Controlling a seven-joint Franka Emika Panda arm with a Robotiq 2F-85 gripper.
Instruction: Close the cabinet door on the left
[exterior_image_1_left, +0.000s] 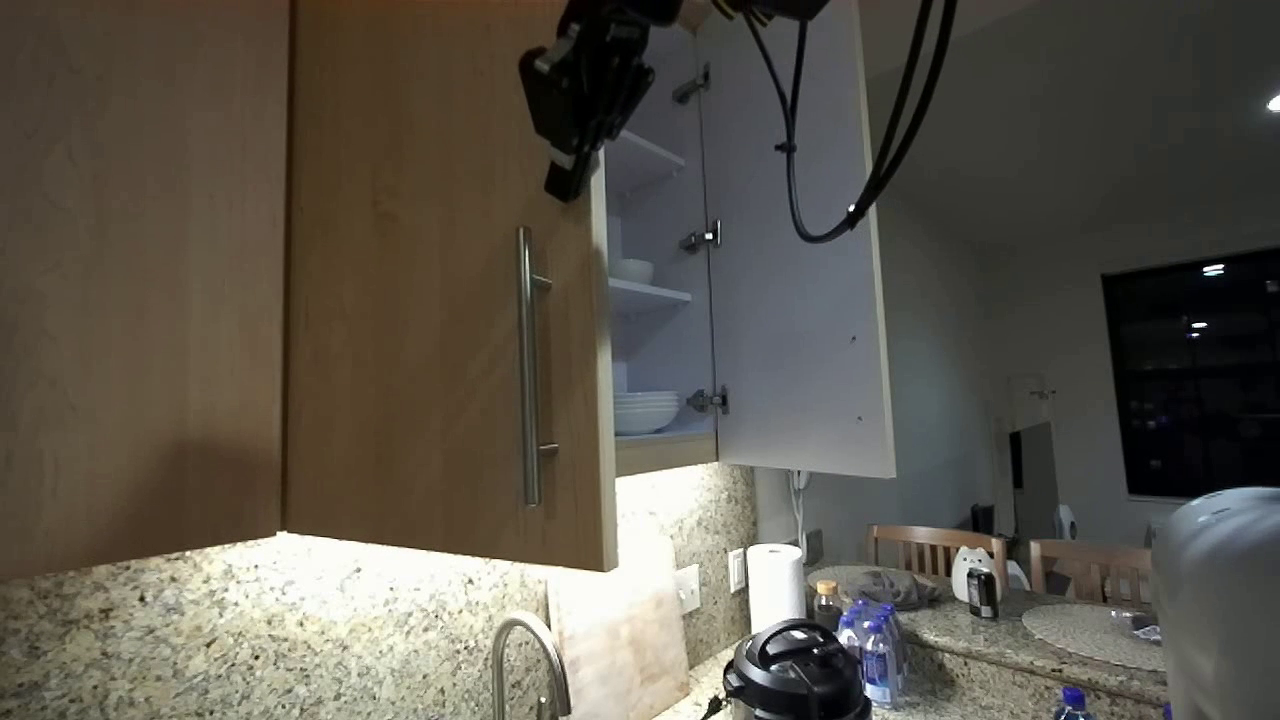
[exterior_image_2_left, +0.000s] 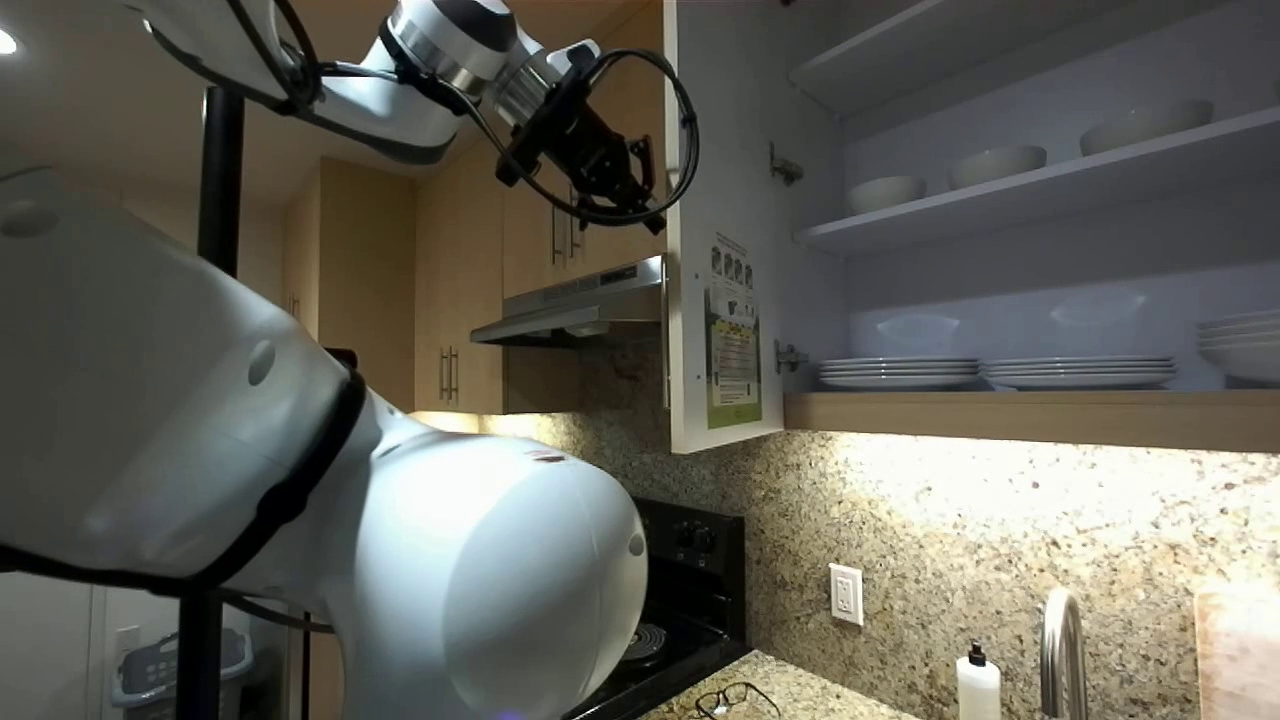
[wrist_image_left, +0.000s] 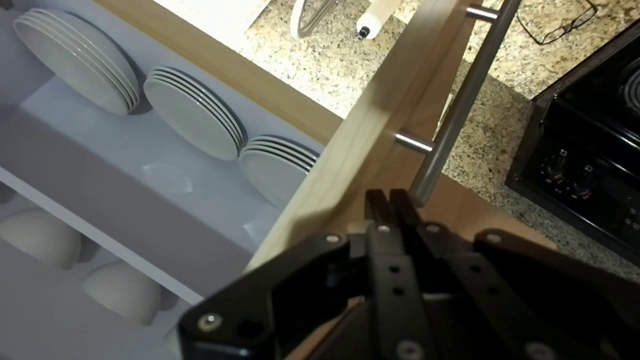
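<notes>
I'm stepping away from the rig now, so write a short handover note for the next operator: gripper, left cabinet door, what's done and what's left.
Gripper: shut, holding nothing, by the outer face of the door, above its handle; whether it touches can't be told.
Door: standing open.
Done: gripper is on the outer side; door not yet closed.
Left: swing it shut, probably by pushing on that outer face.
The white-faced door is open too, but not part of this job.
</notes>
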